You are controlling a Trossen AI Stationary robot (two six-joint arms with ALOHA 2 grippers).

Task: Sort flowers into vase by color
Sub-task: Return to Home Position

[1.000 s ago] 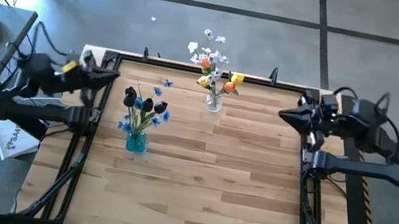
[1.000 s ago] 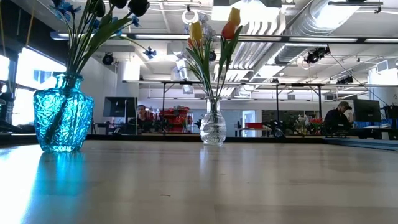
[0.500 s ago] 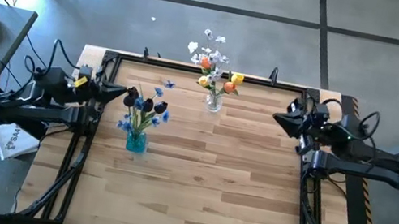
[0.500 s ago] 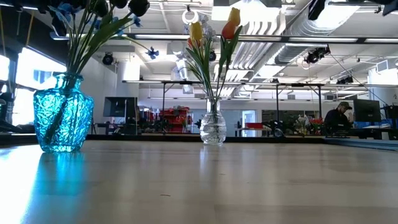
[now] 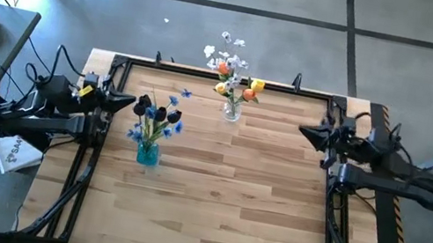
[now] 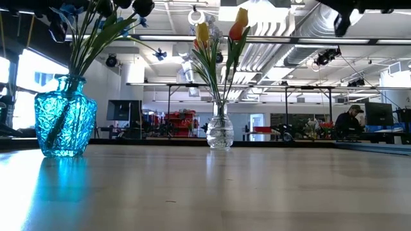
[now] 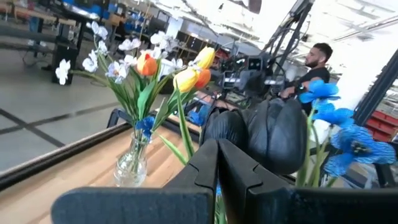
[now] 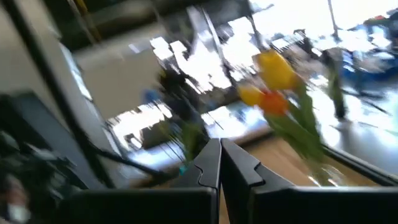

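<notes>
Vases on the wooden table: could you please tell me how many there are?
2. The blue textured glass vase stands left on the wooden table; the clear glass vase stands centrally by its far edge. None appears hidden.

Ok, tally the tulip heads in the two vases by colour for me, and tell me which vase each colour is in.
yellow tulips: 2, in the clear vase
orange-red tulips: 2, in the clear vase
dark tulips: 4, in the blue vase
Total: 8 tulip heads, as far as these views separate them.
</notes>
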